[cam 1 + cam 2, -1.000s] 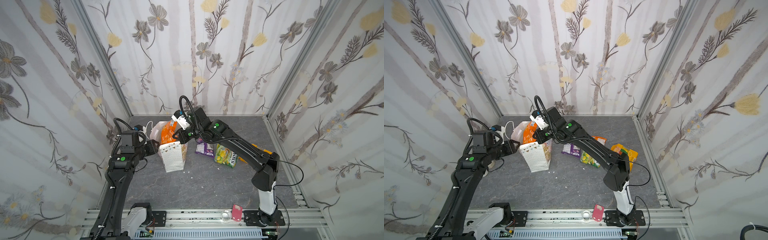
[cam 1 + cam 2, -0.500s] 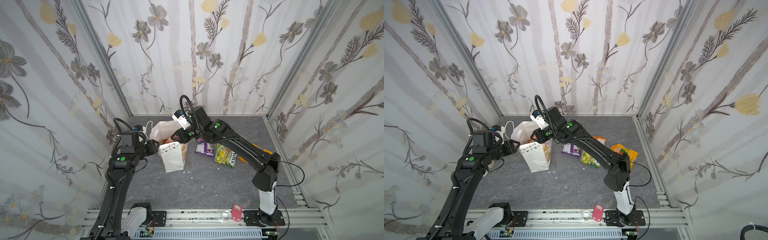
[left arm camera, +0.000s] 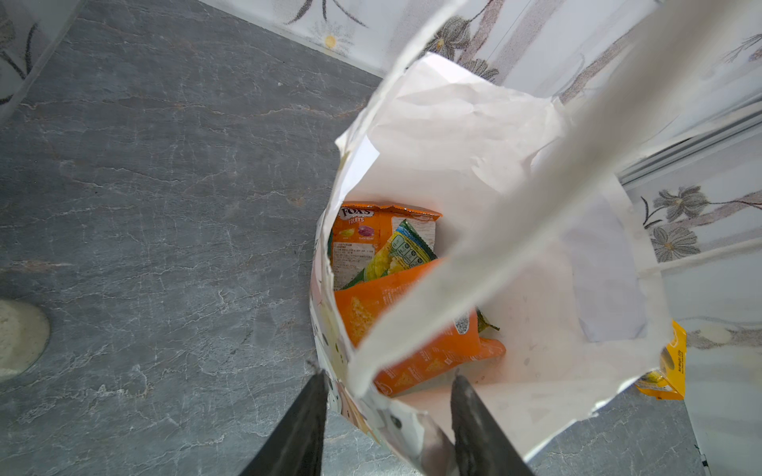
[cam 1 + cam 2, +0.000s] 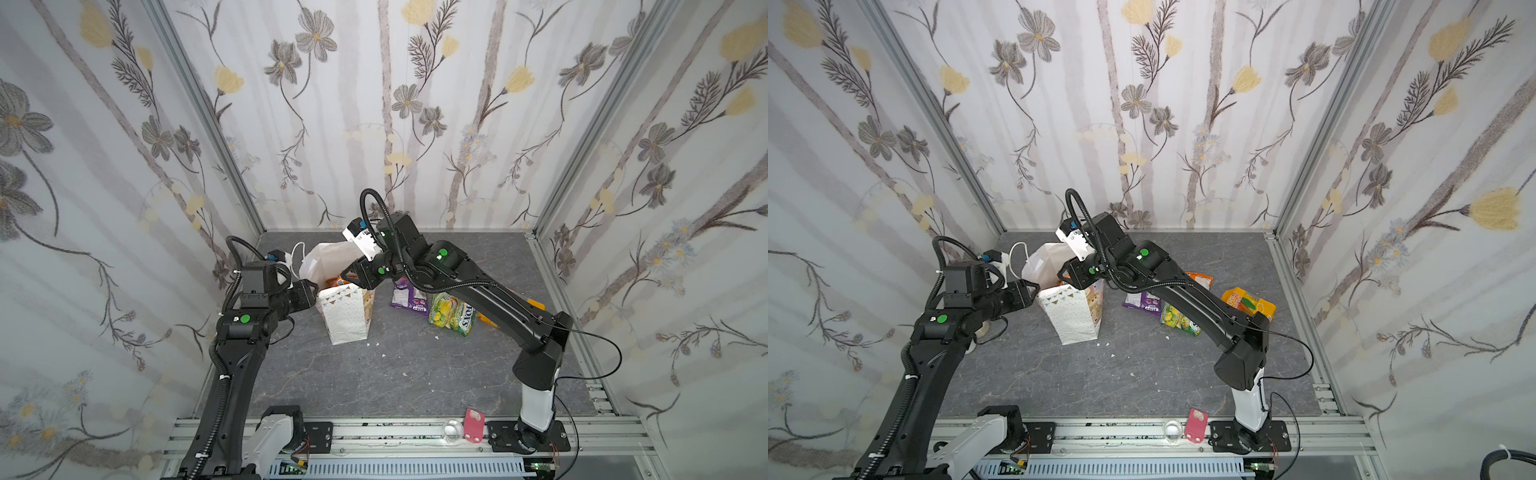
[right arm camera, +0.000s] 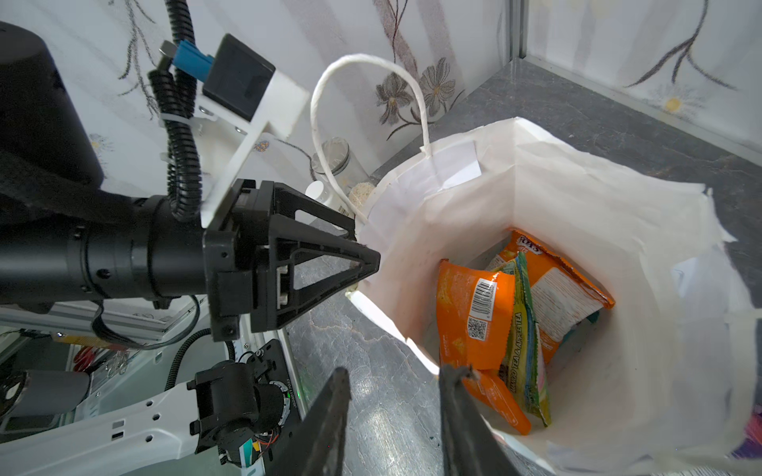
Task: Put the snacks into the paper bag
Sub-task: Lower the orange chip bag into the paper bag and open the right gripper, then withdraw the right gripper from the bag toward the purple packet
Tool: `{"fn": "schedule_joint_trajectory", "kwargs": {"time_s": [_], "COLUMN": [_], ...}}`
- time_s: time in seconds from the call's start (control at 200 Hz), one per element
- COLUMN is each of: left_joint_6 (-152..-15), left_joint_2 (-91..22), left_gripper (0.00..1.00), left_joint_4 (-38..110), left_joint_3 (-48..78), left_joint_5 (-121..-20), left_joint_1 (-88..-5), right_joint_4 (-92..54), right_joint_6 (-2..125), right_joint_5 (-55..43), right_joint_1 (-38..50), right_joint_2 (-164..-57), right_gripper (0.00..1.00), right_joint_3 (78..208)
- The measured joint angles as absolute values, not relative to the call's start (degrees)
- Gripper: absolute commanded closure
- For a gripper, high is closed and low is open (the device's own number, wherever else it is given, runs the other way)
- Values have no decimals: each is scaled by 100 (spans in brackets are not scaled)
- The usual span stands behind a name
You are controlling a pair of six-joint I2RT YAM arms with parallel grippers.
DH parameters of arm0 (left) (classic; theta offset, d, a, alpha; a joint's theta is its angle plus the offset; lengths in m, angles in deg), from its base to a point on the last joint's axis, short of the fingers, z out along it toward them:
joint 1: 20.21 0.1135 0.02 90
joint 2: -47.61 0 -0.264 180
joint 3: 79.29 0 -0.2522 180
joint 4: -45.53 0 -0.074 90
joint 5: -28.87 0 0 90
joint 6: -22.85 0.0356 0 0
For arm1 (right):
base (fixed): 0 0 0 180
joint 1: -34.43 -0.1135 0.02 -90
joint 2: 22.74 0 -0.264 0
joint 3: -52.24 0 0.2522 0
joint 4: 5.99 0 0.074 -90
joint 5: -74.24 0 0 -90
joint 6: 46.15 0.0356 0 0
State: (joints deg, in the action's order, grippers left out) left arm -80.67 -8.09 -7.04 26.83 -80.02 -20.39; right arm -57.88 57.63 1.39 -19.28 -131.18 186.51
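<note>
The paper bag stands upright on the grey bench with its mouth wide open, as both top views show. The left pincer is at the left rim of the bag. In the left wrist view its jaws stand only a little apart, one finger outside the bag and one inside, and the paper wall runs between them. So it straddles the rim but is not closed on it. A white cord handle rises from the bag just beside this pincer.

The right pincer hangs just above the mouth of the bag. Its jaws are parted and hold nothing; one finger is over the inside of the bag, the other outside the rim.

Three snacks are visible inside the bag: an orange barcode packet, a green-yellow tea packet touching it, and an orange FOX'S packet behind them.

More snacks lie on the bench to the right of the bag. A purple packet is nearest to it, a green-yellow FOX'S packet is just beside the purple one, and a yellow-orange packet lies well apart from the bag.
</note>
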Motion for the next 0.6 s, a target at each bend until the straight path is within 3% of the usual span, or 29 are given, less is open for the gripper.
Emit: {"fn": "schedule_joint_trajectory", "kwargs": {"time_s": [0.19,0.6], "left_joint_6": [-8069,-8067], "left_joint_2": [-761,-744], "left_gripper": [51,50], "left_joint_4": [-704,-706], "left_joint_3": [2683,2591], "left_joint_5": [-7998,-7974], "left_joint_1": [-2039,-2039], "right_joint_4": [-5585,-3917], "right_joint_6": [5704,5737], "right_joint_5": [-246,-2543], "right_joint_1": [-2129,-2385], "right_joint_2": [-12543,-9693], "right_gripper": [62,60], "right_joint_3": [18081,13812]}}
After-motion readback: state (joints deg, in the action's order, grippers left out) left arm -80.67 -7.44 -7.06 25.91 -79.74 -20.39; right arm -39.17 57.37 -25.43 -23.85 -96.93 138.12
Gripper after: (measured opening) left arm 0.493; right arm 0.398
